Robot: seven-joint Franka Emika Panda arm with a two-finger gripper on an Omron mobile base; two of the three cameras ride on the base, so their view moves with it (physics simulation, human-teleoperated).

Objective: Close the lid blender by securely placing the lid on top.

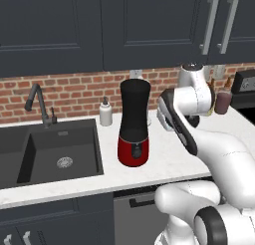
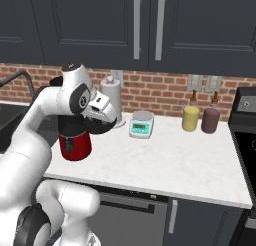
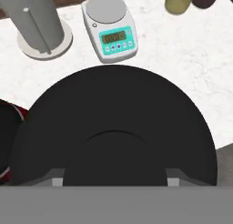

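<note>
The blender [image 1: 133, 122] stands on the white counter right of the sink: a tall black jar with an open top on a red base. In the right base view its red base [image 2: 75, 144] shows behind my arm. My gripper [image 2: 101, 119] hangs just right of the jar, above the counter, shut on the lid [image 2: 100, 126]. In the hand view the lid [image 3: 113, 127] is a large black disc that my fingers hold, with the blender [image 3: 7, 136] at the left edge.
A paper towel holder [image 3: 38, 22] and a small kitchen scale [image 3: 111, 29] stand behind the gripper. A yellow bottle [image 2: 190, 117] and a dark red one [image 2: 210, 119] sit further right near the stove. A soap bottle [image 1: 105, 113] and the sink [image 1: 55, 149] lie left.
</note>
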